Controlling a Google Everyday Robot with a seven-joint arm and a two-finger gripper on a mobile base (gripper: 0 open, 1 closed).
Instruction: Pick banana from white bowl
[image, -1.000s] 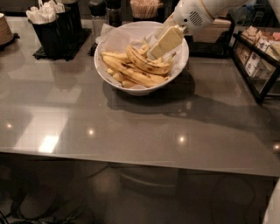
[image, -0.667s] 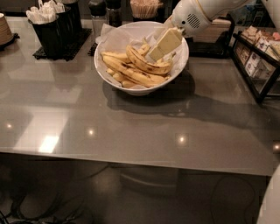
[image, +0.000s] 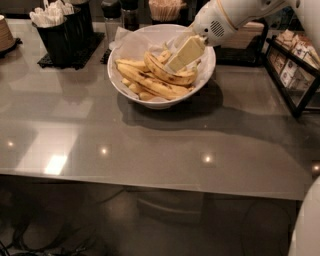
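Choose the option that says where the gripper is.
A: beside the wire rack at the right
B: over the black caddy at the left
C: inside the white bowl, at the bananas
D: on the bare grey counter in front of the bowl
C: the gripper reaches in from the upper right and sits within the rim of the white bowl, just above the curved banana on top of the pile.
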